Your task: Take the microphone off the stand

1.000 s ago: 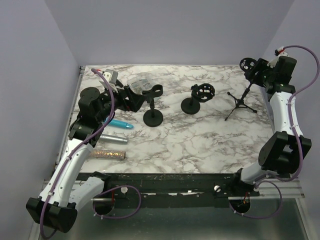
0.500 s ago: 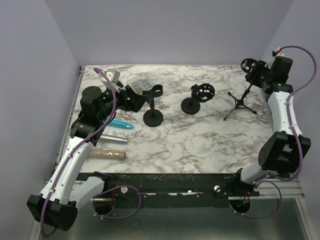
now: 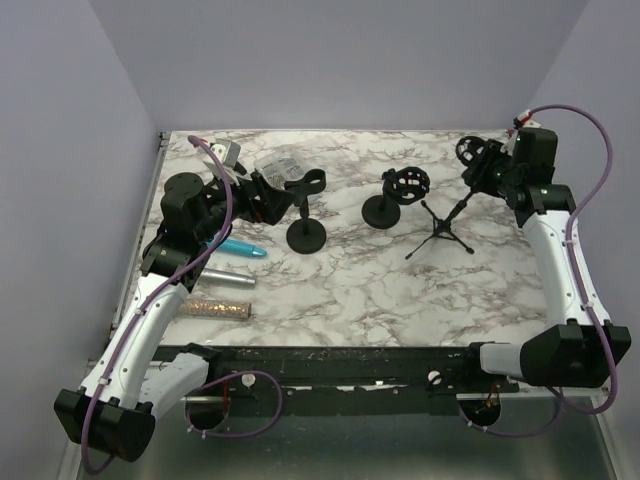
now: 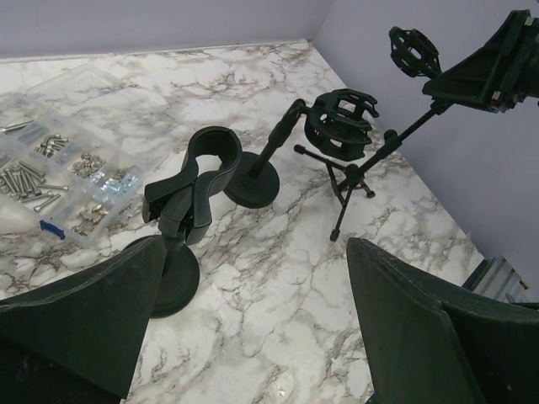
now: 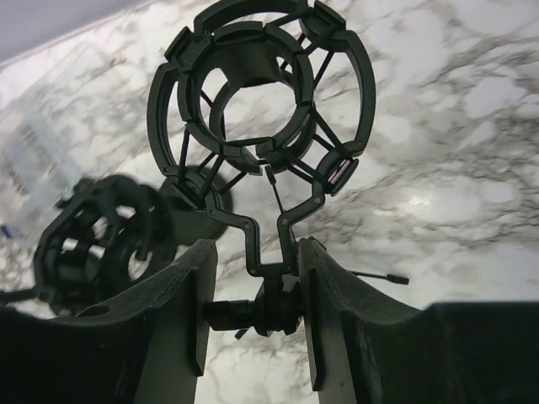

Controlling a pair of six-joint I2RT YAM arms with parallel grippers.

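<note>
My right gripper (image 3: 490, 170) is shut on the joint of a black tripod stand (image 3: 437, 225), just under its empty shock mount (image 5: 257, 84). The stand leans, and I cannot tell whether its feet touch the marble. My left gripper (image 3: 265, 198) is open and empty, just left of a black clip stand (image 4: 198, 181) whose clip is empty. A round-base stand with an empty shock mount (image 3: 400, 190) is between them. A blue microphone (image 3: 240, 248), a silver one (image 3: 222, 277) and a glittery gold one (image 3: 215, 308) lie on the table at the left.
A clear box of screws (image 3: 280, 162) sits at the back left, behind the clip stand; it also shows in the left wrist view (image 4: 59, 160). The tripod's legs (image 4: 349, 181) stand close to the round-base stand (image 4: 253, 181). Purple walls close in the table.
My right arm has carried the tripod stand left from the back right corner toward the round-base stand. The left arm has barely moved.
</note>
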